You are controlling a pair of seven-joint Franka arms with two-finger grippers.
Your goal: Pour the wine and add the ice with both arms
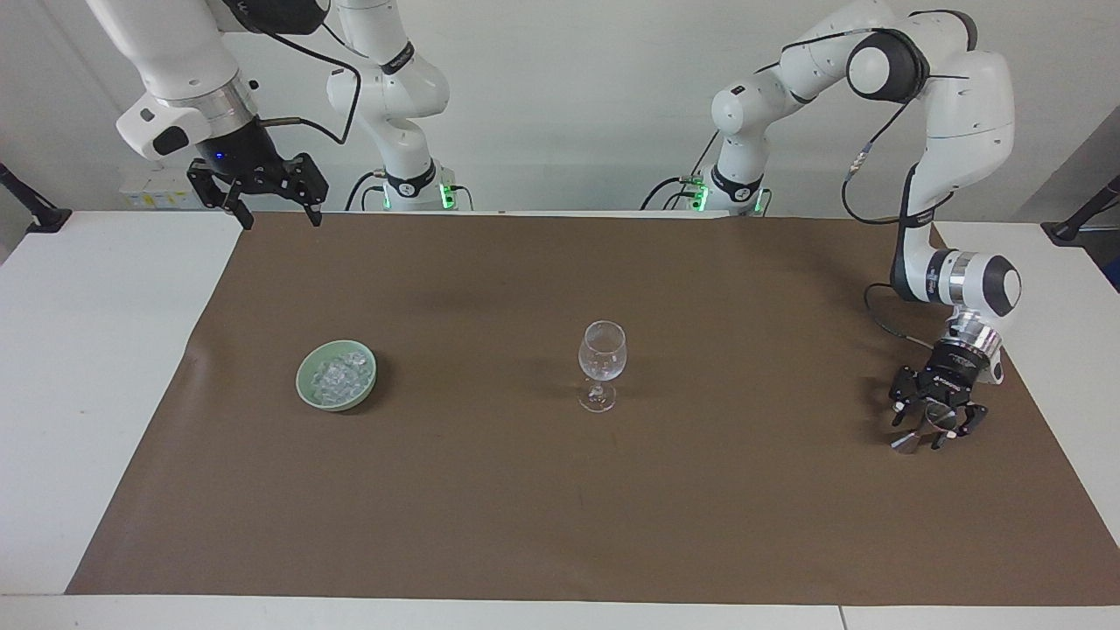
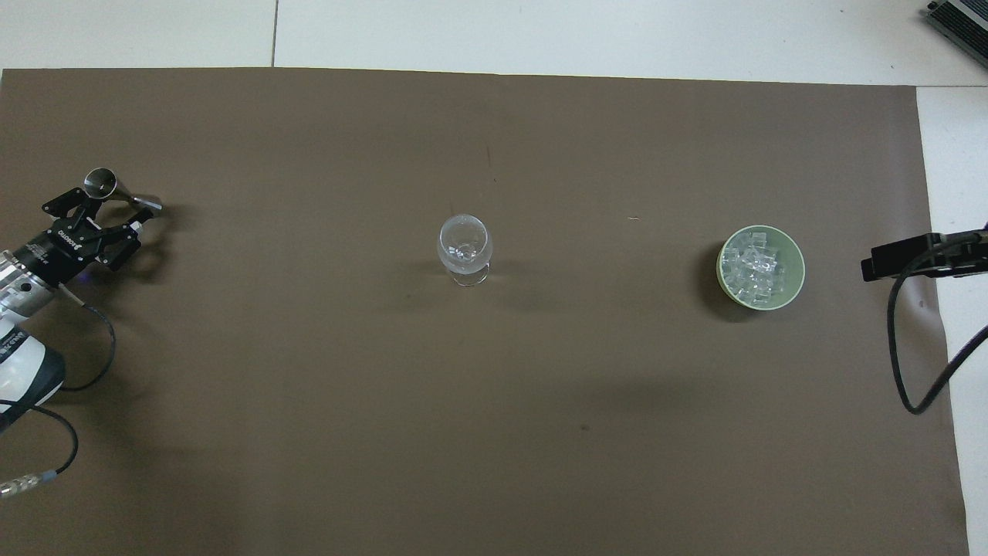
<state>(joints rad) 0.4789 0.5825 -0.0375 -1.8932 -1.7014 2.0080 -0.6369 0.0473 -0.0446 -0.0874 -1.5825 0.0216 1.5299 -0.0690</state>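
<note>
A white counter point(image 1: 96, 350) carries a wide brown paper sheet point(image 1: 560, 507) that covers nearly all of its working area; bare white strips show at both ends and along the edge farthest from the robots. A plain pale wall stands at the robots' end, with both arm bases mounted at the counter's edge there.

A clear wine glass point(image 1: 602, 364) stands upright near the middle of the sheet. Toward the right arm's end sits a pale green bowl point(image 1: 337, 375) holding the ice point(image 1: 339, 374), a heap of small clear cubes; glass and bowl are well apart. Toward the left arm's end a small metal jigger point(image 2: 114, 190) lies tilted on the sheet.

The left pincer point(image 1: 934, 418) is low over the sheet at the jigger, its fingers on either side of it and partly drawn in; whether they already press on it I cannot tell. The right pincer point(image 1: 259, 194) hangs high over the edge of the sheet at the right arm's end, fingers spread wide and holding nothing; that arm waits.

Nothing stands between the jigger and the glass, nor between the glass and the bowl. The half of the sheet farther from the robots lies open, and the strip nearest the robots is open as well. A black clamp point(image 1: 35, 210) sits on each end of the counter.
</note>
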